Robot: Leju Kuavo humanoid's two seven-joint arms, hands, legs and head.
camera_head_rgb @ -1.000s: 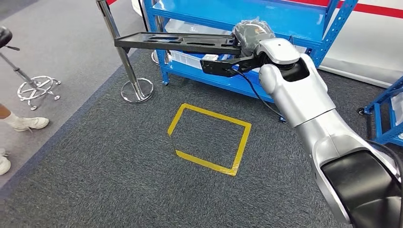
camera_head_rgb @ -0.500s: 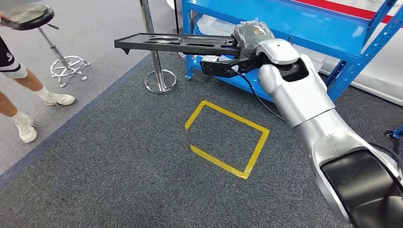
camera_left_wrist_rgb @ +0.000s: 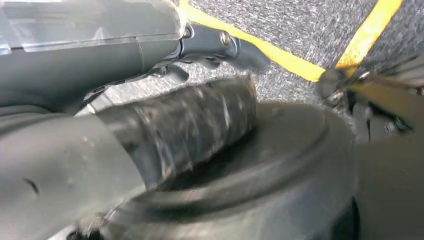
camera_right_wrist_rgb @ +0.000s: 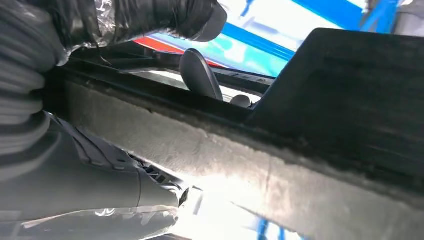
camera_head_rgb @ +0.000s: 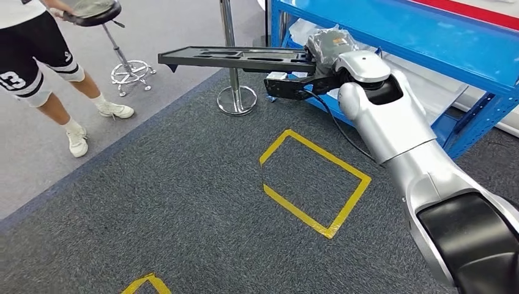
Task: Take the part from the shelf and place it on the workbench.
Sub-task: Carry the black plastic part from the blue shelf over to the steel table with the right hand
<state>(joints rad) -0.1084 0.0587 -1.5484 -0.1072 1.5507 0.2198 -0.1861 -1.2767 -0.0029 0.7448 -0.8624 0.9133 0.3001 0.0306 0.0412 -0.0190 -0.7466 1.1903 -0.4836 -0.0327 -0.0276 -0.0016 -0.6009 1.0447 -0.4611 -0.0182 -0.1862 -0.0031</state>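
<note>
1. Part (camera_head_rgb: 235,58): long flat black moulded tray-like panel with recessed cut-outs. Off the shelf, held in the air over the carpet, roughly level.
2. Right hand (camera_head_rgb: 327,46) grips it at one end; hand is wrapped in clear plastic film. In the right wrist view the thumb (camera_right_wrist_rgb: 200,75) sits on one face of the part (camera_right_wrist_rgb: 280,160), with the darker fingers on the other side, so the hand is closed on it. Grip looks firm, though exact finger contact is hidden.
3. Key relation: the long axis runs out from the hand toward the robot's left, nearly horizontal. All the length is cantilevered from one end, so the free tip sweeps wide on any turn.
4. Left hand (camera_left_wrist_rgb: 165,130): the left wrist view is blurred and crowded with grey parts, so I can't tell how far open it is or whether it holds anything.
5. Clearance: the chrome stanchion post (camera_head_rgb: 234,86) stands just beyond the part's mid-span. The blue shelf rack (camera_head_rgb: 392,30) is close behind the right hand.
6. A person (camera_head_rgb: 43,61) with a stool (camera_head_rgb: 107,24) stands off the free end, well apart on the grey floor.
7. Yellow tape rectangle (camera_head_rgb: 315,177) lies on the carpet below the arm. No workbench in frame.
8. Judgement: carry phase, placement not yet started. Main risk is the tip clipping the post.
</note>
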